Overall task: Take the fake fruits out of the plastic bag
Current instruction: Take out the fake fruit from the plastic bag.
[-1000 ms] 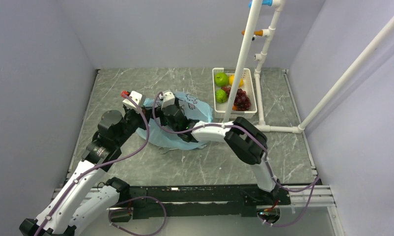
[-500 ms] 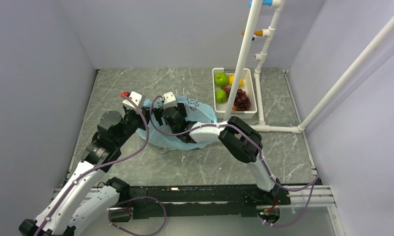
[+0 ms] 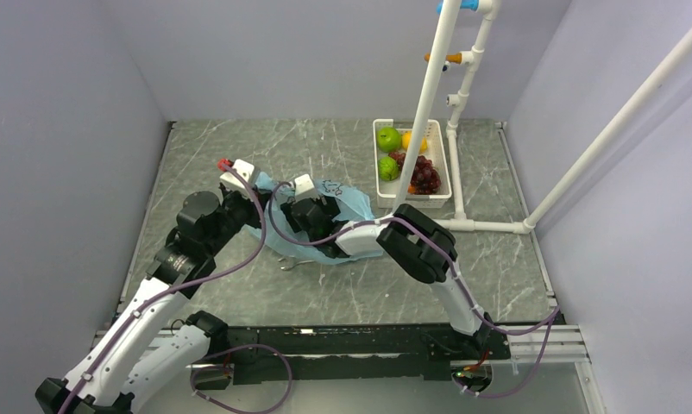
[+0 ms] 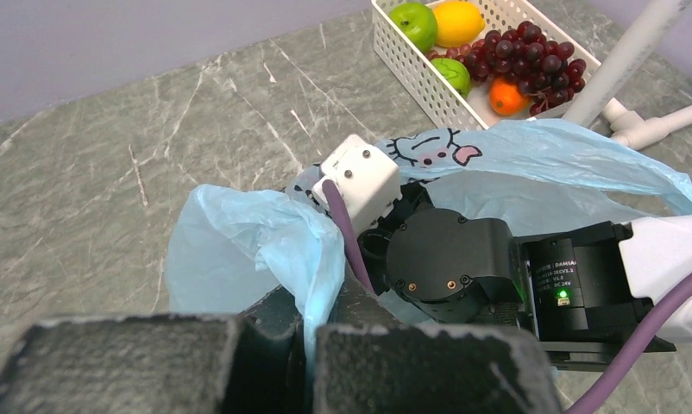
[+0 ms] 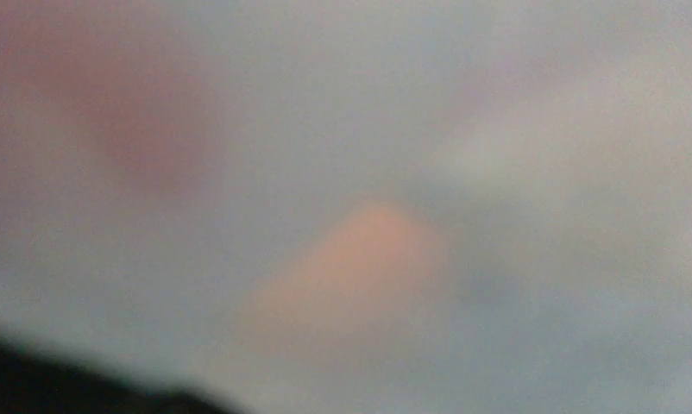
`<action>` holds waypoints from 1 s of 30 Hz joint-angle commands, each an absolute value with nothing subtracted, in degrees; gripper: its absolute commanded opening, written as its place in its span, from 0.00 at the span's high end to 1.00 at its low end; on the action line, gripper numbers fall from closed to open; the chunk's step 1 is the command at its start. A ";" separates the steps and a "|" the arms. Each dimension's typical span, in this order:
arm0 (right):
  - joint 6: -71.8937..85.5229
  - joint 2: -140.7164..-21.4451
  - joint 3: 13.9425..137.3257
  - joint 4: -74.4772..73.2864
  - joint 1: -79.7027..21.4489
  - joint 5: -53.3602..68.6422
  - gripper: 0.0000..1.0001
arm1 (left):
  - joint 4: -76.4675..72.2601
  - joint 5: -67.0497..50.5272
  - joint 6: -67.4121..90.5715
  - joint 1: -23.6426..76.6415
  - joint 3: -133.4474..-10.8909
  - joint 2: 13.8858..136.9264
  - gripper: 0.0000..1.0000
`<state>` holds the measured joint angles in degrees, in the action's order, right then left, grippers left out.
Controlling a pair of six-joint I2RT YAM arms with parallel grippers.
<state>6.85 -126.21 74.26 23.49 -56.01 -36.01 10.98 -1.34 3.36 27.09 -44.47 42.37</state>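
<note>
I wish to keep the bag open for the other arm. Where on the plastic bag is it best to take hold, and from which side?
Probably the loose bunched edge of the plastic bag on its left side, coming from the left. The film gathers there into a thin fold that two fingers can pinch. The left gripper is shut on it, clear of the right arm.
</note>
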 commanded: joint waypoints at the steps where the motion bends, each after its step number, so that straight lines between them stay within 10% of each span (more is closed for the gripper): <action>1: 3.55 -125.99 73.94 26.70 -55.38 -36.60 0.05 | 8.62 -1.76 2.75 27.40 -45.49 42.60 1.00; 18: 3.63 -111.25 64.60 34.00 -54.09 -24.63 0.71 | 9.36 -0.16 2.44 27.51 -45.91 43.92 1.00; 30: 10.01 -90.49 51.74 30.26 -54.05 -11.42 0.97 | 14.88 8.23 4.47 27.50 -49.31 47.47 1.00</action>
<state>6.83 -96.71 53.89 30.24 -54.19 -17.26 14.52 5.52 3.25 27.27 -47.40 48.58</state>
